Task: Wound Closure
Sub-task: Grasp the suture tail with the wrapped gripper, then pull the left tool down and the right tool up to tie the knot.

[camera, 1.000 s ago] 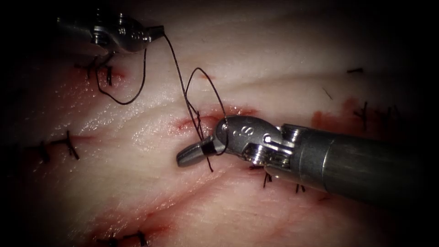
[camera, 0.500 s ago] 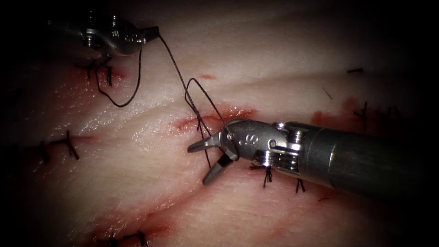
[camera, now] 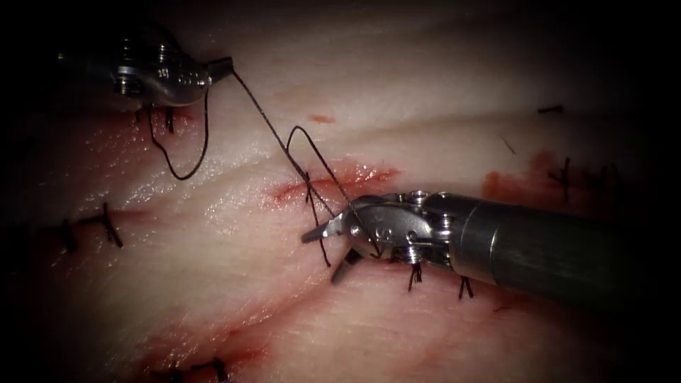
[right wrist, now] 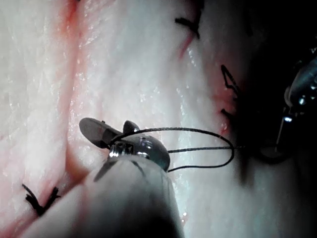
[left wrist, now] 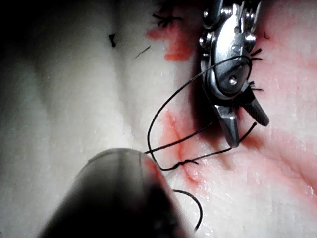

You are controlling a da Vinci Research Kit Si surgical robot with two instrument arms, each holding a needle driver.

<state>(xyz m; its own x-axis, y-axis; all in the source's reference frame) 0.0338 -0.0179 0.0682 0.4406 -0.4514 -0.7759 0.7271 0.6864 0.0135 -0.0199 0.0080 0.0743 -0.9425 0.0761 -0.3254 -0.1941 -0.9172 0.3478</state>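
My left tool [camera: 221, 68] is at the upper left, left of the cut [camera: 333, 179], with its jaws shut on the thread [camera: 261, 113]. This strand runs taut down to a knot [camera: 307, 177] at the cut. A slack tail [camera: 181, 174] hangs below the left tool. My right tool [camera: 323, 257] lies just below the cut with its jaws open and nothing held. A loop of thread [camera: 312, 138] drapes over its wrist, and a short thread end [camera: 323, 248] lies between the jaws. The left wrist view shows the right tool [left wrist: 247, 130] open, with the loop [left wrist: 163, 106] around it.
Finished stitches sit on the tissue at the left [camera: 106, 225], lower left [camera: 213, 369], beside the right tool's shaft [camera: 415, 273] and far right [camera: 564, 177]. Red fluid marks the cut and a patch [camera: 511, 186] above the shaft. A cut thread scrap [camera: 550, 109] lies upper right.
The right tool's jaws have opened and let go of the short thread end, and the tool has drawn back to the right. The left tool has moved left, pulling its strand tauter and shrinking the loop.
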